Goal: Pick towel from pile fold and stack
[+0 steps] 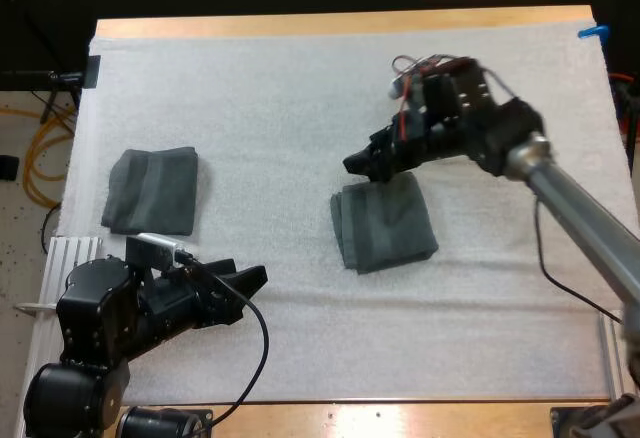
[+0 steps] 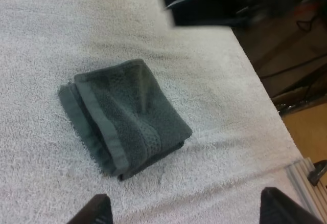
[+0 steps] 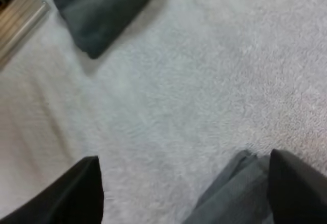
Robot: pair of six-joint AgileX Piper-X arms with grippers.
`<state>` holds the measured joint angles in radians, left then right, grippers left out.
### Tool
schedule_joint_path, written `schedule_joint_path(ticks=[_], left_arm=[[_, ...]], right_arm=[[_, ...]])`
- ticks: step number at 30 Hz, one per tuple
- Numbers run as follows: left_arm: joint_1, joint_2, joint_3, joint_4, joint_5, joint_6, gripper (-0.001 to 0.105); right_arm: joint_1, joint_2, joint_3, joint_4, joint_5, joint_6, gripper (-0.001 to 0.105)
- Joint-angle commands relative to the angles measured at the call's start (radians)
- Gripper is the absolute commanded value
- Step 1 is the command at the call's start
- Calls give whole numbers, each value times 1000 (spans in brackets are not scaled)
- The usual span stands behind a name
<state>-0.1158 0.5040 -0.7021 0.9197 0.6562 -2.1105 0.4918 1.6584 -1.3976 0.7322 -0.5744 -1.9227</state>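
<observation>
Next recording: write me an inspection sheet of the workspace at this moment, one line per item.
Surface: white mat lying flat on a wooden table.
Job's things: left towel and middle towel, both folded, flat and well apart.
Clutter: nothing seen.
Grippers: left gripper open, over bare mat near the front; right gripper open, at the middle towel's far edge.
Cables: yellow cable looped on the floor beside the table.
Surroundings: ribbed metal rail by the mat's near left corner.
</observation>
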Motion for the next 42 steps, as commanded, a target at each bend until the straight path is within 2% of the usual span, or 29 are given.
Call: schedule_joint_path(ticks=[1, 3, 10, 18, 22, 24, 26, 35, 37, 42], left_arm=[[0, -3, -2, -6, 6, 7, 58], [0, -3, -2, -6, 6, 7, 58], [0, -3, -2, -6, 6, 7, 58], [0, -3, -2, -6, 6, 7, 58], [0, -3, -2, -6, 6, 7, 61], [0, 3, -2, -6, -14, 7, 71], [0, 17, -2, -9, -40, 7, 76], [-3, 214, -2, -114, -47, 2, 76], [-11, 286, -2, -147, -47, -2, 76], [-76, 421, -2, -248, -51, -5, 76]], right_arm=[[3, -46, -13, 27, -1, 15, 65], [3, -118, -13, 88, 21, 42, 65], [3, -295, -13, 296, 69, 43, 65], [3, -504, -13, 491, 233, 121, 65], [3, -565, -13, 505, 315, 154, 65], [1, -591, -13, 505, 317, 154, 65], [1, -600, -13, 505, 329, 154, 65], [1, -594, -4, 498, 331, 186, 65], [1, -594, -2, 498, 331, 231, 65], [1, -592, 64, 474, 331, 280, 65]])
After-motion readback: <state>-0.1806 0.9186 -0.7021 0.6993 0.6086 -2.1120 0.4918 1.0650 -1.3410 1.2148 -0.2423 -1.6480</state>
